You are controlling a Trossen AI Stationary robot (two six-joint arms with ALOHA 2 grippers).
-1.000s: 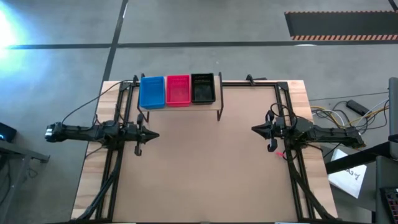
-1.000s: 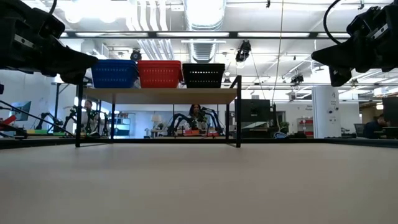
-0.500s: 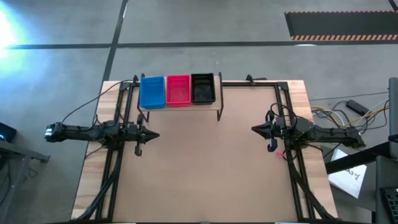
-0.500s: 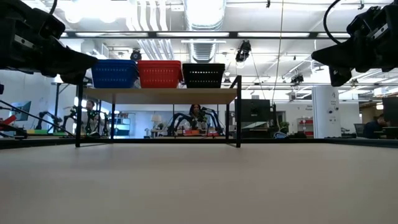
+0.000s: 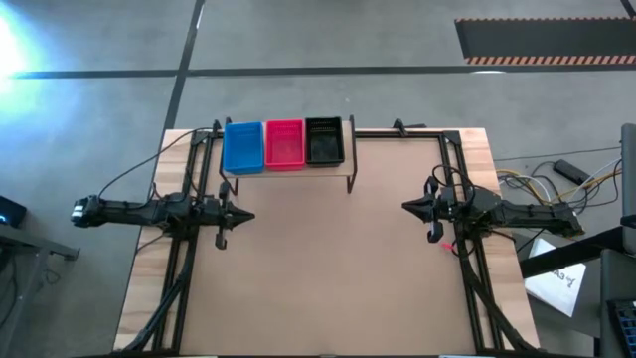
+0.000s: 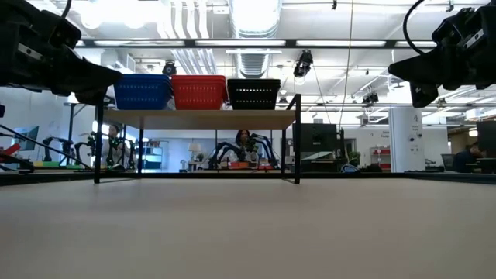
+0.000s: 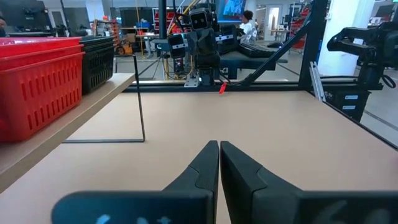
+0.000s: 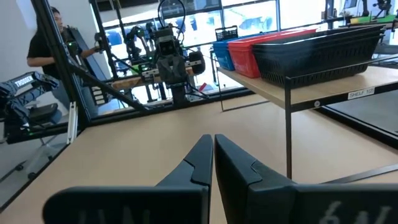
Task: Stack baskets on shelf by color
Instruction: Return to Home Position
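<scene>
Fingers (image 7: pixel 202 171) together, empty: left gripper (image 7: pixel 219 144), right gripper (image 8: pixel 213 137).

**Three colours in a row on my shelf**

The shelf (image 6: pixel 198 118) stands at the far edge of the table (image 6: pixel 248 232), just toward 12 o'clock from centre. On its plank the blue baskets (image 6: pixel 142 91), red baskets (image 6: pixel 199 91) and black baskets (image 6: pixel 253 94) sit side by side, blue at the 9 o'clock end and black at the 3 o'clock end. My left arm (image 6: pixel 46 50) hangs at 10 o'clock and my right arm (image 6: pixel 453 46) at 2 o'clock, both above the tabletop. Between the shelf's legs a person (image 6: pixel 245 142) shows in the room beyond.
</scene>
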